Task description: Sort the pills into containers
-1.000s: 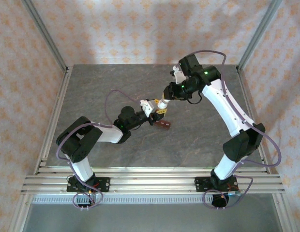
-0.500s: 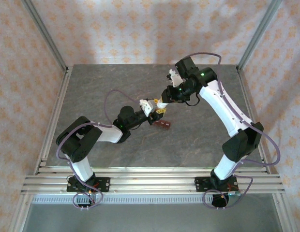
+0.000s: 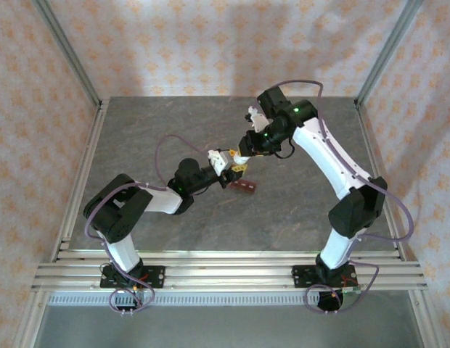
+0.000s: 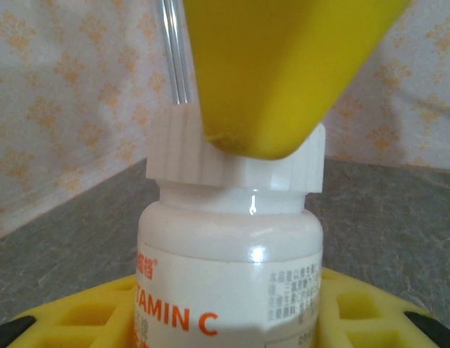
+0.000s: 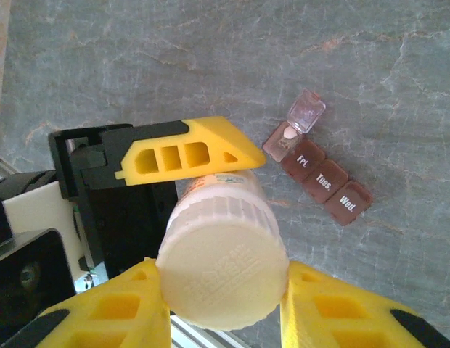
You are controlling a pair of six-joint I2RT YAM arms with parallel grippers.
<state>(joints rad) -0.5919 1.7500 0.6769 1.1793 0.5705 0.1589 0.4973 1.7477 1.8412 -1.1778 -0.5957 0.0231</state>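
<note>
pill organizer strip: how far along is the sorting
Done: one end lid of the dark red-brown four-compartment strip stands open. In hand: left gripper holds the white vitamin C bottle; right gripper grips its ribbed white cap. To do: uncap and fill the compartments.

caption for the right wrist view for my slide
Right pincer clamps the white cap of a bottle held by the left pincer, beside a brown pill organizer with its end lid open.
</note>
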